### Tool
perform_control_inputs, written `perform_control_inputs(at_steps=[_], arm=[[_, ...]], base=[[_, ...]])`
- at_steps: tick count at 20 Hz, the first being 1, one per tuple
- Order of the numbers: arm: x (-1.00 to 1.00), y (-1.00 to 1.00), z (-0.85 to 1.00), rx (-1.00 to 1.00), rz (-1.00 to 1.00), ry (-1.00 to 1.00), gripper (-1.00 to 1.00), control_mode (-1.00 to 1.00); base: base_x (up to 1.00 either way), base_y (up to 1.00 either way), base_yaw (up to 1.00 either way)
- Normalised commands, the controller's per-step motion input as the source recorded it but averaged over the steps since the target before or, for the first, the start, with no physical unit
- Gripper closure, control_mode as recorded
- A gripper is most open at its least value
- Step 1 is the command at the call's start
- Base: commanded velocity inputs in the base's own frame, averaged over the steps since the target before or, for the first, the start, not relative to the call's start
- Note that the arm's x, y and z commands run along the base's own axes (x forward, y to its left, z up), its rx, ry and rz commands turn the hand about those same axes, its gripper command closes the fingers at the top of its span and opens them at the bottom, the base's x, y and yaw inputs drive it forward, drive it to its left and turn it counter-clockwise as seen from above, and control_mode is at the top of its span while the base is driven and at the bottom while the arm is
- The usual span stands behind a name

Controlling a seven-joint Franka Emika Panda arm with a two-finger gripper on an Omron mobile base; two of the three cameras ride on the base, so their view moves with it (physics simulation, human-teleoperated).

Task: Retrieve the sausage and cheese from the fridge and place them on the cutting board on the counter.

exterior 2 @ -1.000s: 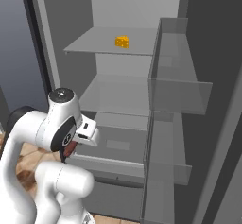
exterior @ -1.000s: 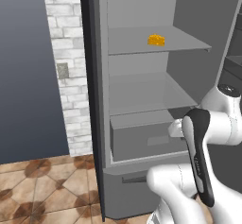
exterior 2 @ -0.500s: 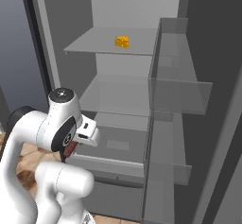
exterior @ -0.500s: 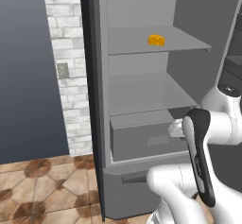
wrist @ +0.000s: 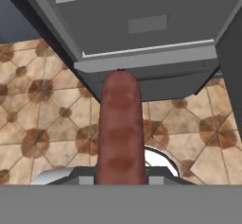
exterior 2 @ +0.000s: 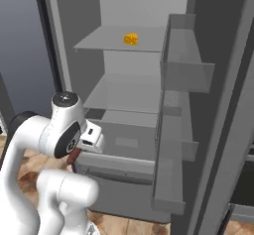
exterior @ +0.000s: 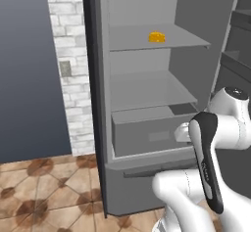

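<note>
Gripper (wrist: 120,183) is clamped on the sausage (wrist: 120,128), holding it by the near end. In the hand view the sausage runs lengthwise straight out from the gripper, its long axis along the gripper's own axis, free tip pointing at the lower front edge of the fridge (exterior: 142,128) with the tiled floor (wrist: 42,119) under it. In the right base view a sliver of the sausage shows under the wrist, low in front of the fridge drawer (exterior 2: 124,145).

Cheese (exterior: 157,36) sits on the upper shelf (exterior: 147,42), well apart from the gripper, not yet picked.

Risks as I read them:
- Grip is at one end only, so a fast swing toward the desk could lever the sausage out or let it pivot in the jaws.
- The free tip sticks out far; it is near the fridge's lower lip, and a turn without backing off first could knock it there or on the open door (exterior 2: 198,130).
- If it drops here it lands on the floor, not on a shelf.
</note>
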Motion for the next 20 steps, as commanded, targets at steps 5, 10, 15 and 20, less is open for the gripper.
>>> perform_control_inputs(at_steps=[5, 10, 15, 20], arm=[[0.00, 0.00, 0.00, 0.00, 0.00, 0.00, 1.00, 1.00], [0.00, 0.00, 0.00, 0.00, 0.00, 0.00, 1.00, 1.00], [0.00, 0.00, 0.00, 0.00, 0.00, 0.00, 1.00, 1.00], [0.00, 0.00, 0.00, 0.00, 0.00, 0.00, 1.00, 1.00]], base=[[-0.72, 0.29, 0.00], [-0.52, 0.55, -0.29], [-0.47, 0.40, -0.48], [-0.44, 0.19, -0.69]])
